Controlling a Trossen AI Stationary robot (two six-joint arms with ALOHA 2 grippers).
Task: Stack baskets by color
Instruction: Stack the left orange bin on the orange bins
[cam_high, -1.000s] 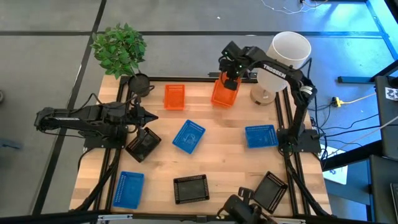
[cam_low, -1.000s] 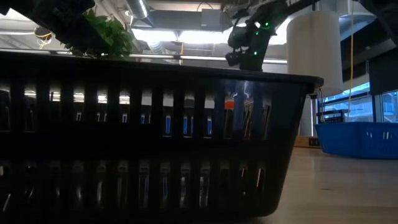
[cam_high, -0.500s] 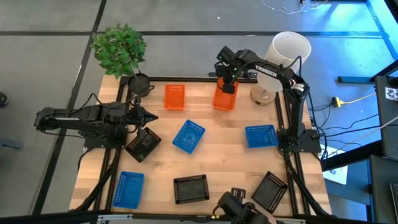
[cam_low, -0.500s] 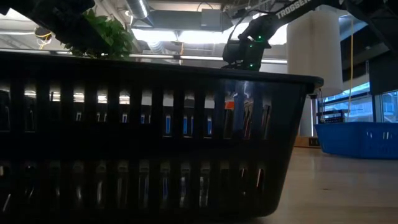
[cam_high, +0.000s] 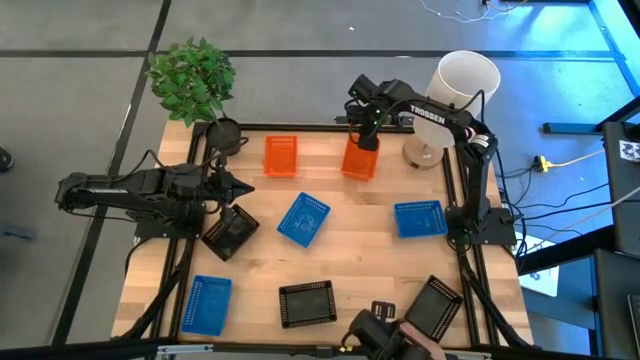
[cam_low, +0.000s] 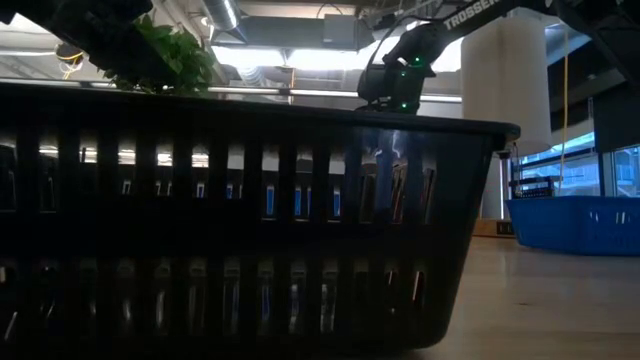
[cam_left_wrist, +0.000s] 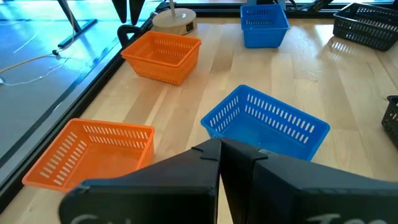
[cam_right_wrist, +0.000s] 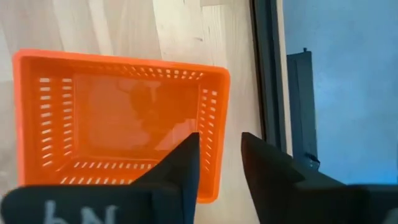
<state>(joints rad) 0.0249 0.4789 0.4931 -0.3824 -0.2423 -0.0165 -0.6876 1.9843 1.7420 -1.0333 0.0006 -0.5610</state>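
Near the table's far edge an orange basket (cam_high: 360, 160) (cam_right_wrist: 118, 124) sits level. My right gripper (cam_high: 364, 136) (cam_right_wrist: 221, 167) hangs just above it, pointing down and open; in the right wrist view one finger stands inside and one outside one of the basket's end walls (cam_right_wrist: 214, 134), with a gap on each side. A second orange basket (cam_high: 280, 155) lies to its left. Blue baskets (cam_high: 303, 220) (cam_high: 419, 218) (cam_high: 208, 303) and black baskets (cam_high: 231, 232) (cam_high: 306, 303) (cam_high: 435, 305) lie spread over the table. My left gripper (cam_high: 245, 187) (cam_left_wrist: 221, 155) waits shut at the left side.
A tall white cylinder (cam_high: 455, 95) stands just right of my right gripper, and a potted plant (cam_high: 192, 80) stands at the far left corner. In the low view a black basket (cam_low: 240, 220) close to the camera blocks most of the table. Bare wood shows between the baskets.
My right gripper has come down a little toward the table's far edge with the orange basket. The basket hung tilted under it a second ago; now it sits level and lower, and its orange has dropped out of sight in the low view.
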